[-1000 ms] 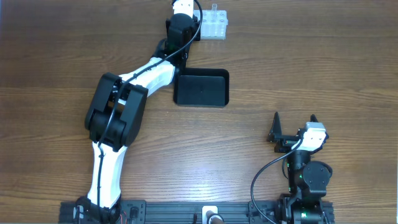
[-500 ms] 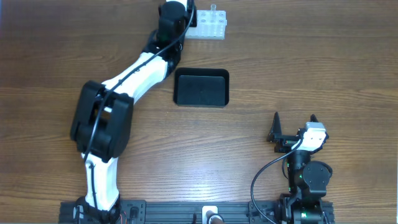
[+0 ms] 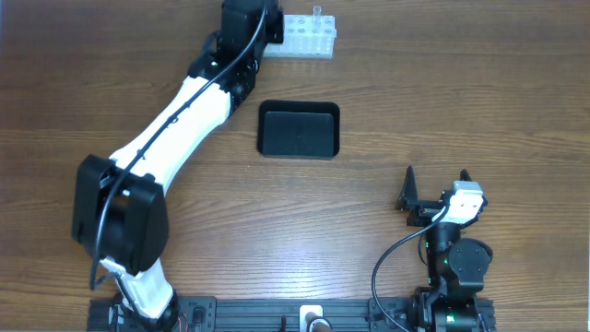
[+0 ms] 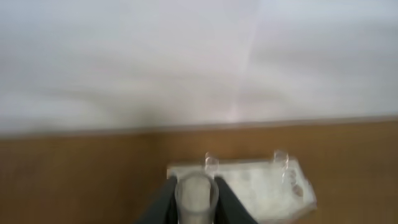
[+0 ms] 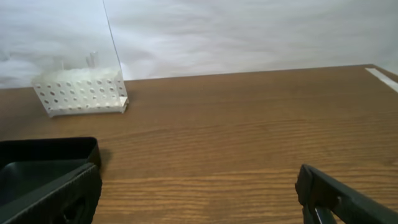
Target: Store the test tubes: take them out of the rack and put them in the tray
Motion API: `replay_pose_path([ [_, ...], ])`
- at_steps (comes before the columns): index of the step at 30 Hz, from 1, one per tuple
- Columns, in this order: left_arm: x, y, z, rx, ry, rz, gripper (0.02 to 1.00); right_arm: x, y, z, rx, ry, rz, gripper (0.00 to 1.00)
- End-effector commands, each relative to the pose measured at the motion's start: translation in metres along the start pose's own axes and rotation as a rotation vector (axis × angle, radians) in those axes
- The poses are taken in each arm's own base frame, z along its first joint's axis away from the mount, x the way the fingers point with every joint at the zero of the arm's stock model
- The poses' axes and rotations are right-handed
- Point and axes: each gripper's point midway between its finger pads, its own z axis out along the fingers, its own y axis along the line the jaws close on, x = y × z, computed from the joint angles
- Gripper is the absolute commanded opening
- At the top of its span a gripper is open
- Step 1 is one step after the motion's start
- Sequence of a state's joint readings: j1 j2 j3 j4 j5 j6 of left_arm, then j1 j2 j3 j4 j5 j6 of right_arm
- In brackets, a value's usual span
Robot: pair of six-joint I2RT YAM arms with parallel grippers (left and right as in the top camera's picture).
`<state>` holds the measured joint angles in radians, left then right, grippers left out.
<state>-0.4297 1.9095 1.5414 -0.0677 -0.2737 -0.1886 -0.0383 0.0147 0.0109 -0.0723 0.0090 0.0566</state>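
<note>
At the table's far edge, a white perforated plastic rack (image 3: 309, 41) holds clear glass test tubes (image 4: 281, 160). The left gripper (image 4: 196, 185) clenches another tube (image 4: 196, 199), its lower end cut off. A black rectangular tray (image 3: 299, 107) lies nearby; the right gripper (image 3: 436, 175) stands released.

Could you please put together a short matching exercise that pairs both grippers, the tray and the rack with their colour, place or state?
Things:
1. left gripper
2. right gripper
3. tray
4. rack

Descriptions:
A. black, with nothing in it
B. open, above bare table near its own arm's base
C. white, by the far edge of the table
D. closed around a test tube

Pairs: 1-D, 2-B, 3-A, 4-C
</note>
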Motion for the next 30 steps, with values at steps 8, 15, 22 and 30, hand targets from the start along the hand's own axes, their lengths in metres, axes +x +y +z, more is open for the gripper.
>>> replay_pose_path([
  [8, 0.081, 0.005, -0.03, -0.098, 0.352, -0.279, 0.04, 0.001, 0.002, 0.0, -0.011, 0.0, 0.008, 0.991],
  [15, 0.097, -0.022, -0.036, -0.066, 0.394, -0.236, 0.04, 0.001, 0.002, 0.0, -0.011, 0.0, 0.008, 0.993],
  [22, 0.128, -0.034, -0.047, -0.09, 0.485, -0.148, 0.038, 0.001, 0.002, 0.0, -0.011, 0.0, 0.008, 0.991],
  [30, 0.14, -0.03, -0.044, -0.078, 0.522, -0.009, 0.038, 0.001, 0.002, 0.0, -0.011, 0.0, 0.008, 0.991],
])
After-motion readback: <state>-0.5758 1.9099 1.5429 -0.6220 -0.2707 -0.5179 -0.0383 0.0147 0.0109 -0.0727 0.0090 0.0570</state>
